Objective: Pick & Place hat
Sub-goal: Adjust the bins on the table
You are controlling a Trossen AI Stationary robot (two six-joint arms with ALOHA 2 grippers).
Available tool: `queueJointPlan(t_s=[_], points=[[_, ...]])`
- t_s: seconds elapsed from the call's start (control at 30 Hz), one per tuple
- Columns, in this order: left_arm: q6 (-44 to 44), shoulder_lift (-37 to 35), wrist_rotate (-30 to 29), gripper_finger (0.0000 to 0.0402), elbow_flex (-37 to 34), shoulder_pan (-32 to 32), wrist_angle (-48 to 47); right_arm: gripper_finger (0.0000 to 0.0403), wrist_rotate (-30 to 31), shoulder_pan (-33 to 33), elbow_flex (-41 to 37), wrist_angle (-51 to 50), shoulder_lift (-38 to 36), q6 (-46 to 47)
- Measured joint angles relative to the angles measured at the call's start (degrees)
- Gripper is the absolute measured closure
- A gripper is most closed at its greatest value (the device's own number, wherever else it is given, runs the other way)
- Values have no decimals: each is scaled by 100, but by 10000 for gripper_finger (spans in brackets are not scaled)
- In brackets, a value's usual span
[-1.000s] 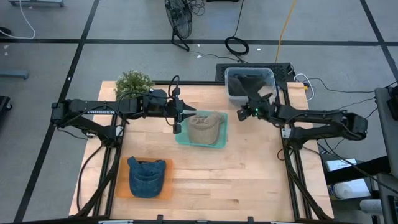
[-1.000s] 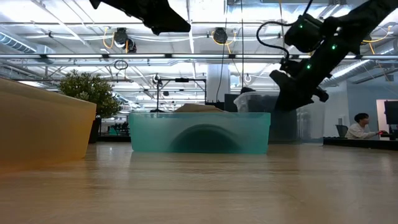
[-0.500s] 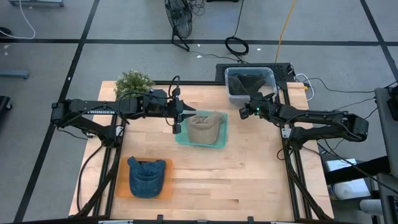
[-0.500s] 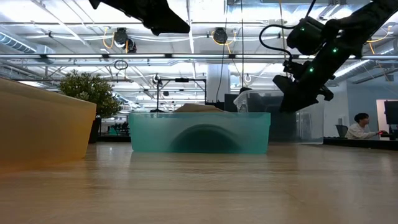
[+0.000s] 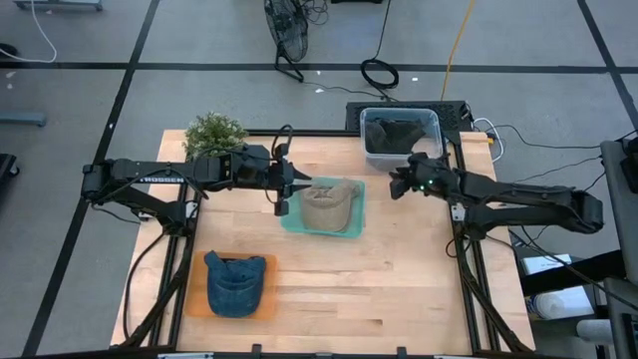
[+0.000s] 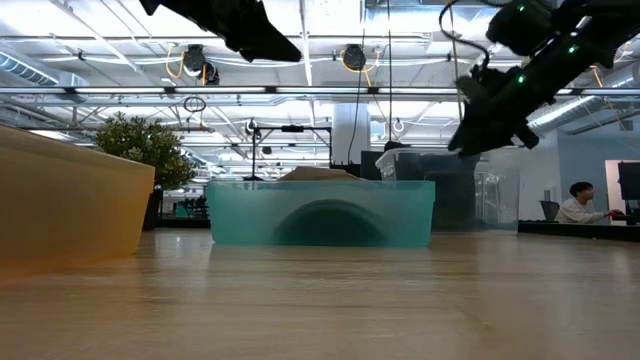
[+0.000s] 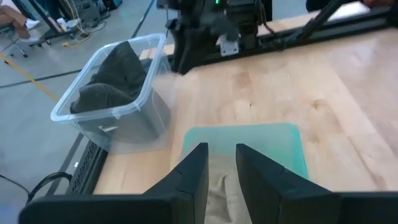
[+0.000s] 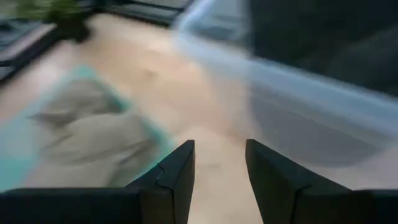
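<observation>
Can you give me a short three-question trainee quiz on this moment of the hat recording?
1. True or false: the tan hat lies in the teal tray.
2. Which gripper hangs over the teal tray's edge? A) left gripper B) right gripper
3. Fill in: the clear bin at the table's far edge holds dark ____.

Key
1. True.
2. A; the right gripper, empty with fingers apart, hangs by the clear bin.
3. Hats; the blue hat lies on the orange tray.
</observation>
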Motion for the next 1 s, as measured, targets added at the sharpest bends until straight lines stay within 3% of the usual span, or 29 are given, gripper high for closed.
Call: queueJointPlan(t_s=[0.17, 0.33, 0.53, 0.77, 1.0], points=[[104, -131, -399, 309, -2, 0, -181, 268, -120, 726, -246, 392, 211, 440], [-88, -546, -468, 309, 2, -6, -296, 268, 756, 1302, -681, 1476, 825, 605], [-277, -803, -442, 309, 2, -11, -541, 268, 1039, 1372, -1050, 3318, 1765, 594], [-292, -817, -440, 309, 2, -11, -682, 268, 1113, 1372, -1073, 4383, 2852, 624], [-276, -817, -440, 309, 0, -11, -697, 268, 1237, 1326, -1071, 4865, 3380, 740]])
